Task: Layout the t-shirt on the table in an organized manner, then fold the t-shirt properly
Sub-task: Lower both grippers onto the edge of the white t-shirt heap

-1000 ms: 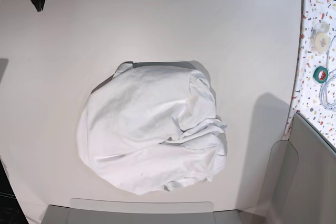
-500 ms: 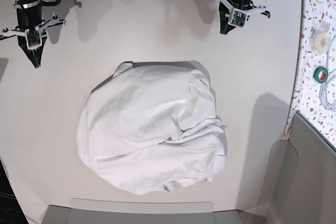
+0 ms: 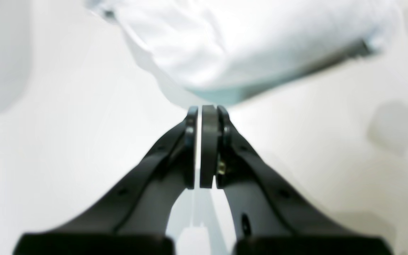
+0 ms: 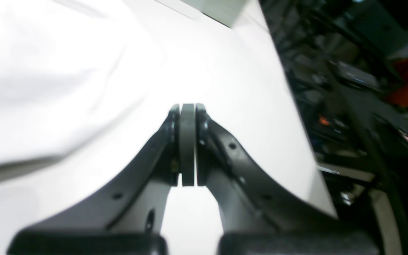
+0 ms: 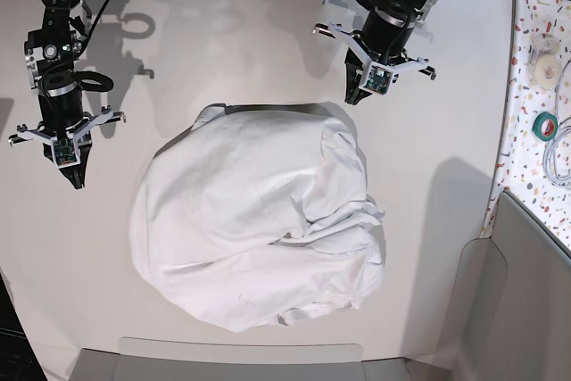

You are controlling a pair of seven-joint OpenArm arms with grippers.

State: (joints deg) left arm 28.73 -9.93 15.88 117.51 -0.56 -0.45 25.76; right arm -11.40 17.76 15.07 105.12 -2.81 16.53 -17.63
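The t-shirt [image 5: 257, 225] is light, soft cotton — it will drape and drag, not slide as one piece, so lifting one spot likely pulls neighbouring layers along. Not fragile, not slippery; thin fabric on a smooth top probably needs a low pinch right at an edge. Best holds, as a judgement: the dark-rimmed hem or collar edge at the mound's far side [image 5: 268, 109], or the loose bunched folds on the side toward the left arm [image 5: 357, 220]. Which part is sleeve or collar cannot be told for sure.

Looks: plain white, no print, balled into a rounded lump with grey shadowed creases, deepest where folds pile up on one flank. Not laid out at all — layout step not yet begun.

Where: middle of the table [image 5: 223, 24], bare tabletop all round it.

Left gripper [image 5: 355, 98] — fingers pressed together, holding nothing, tip just beside the shirt's far edge; in its wrist view [image 3: 205, 109] the white fabric [image 3: 246, 39] lies just beyond the tip.

Right gripper [image 5: 75, 179] — also pressed together, empty, hanging over bare table near the shirt's flank but apart from it; in its wrist view [image 4: 187, 108] the cloth [image 4: 37, 85] shows off to one side.
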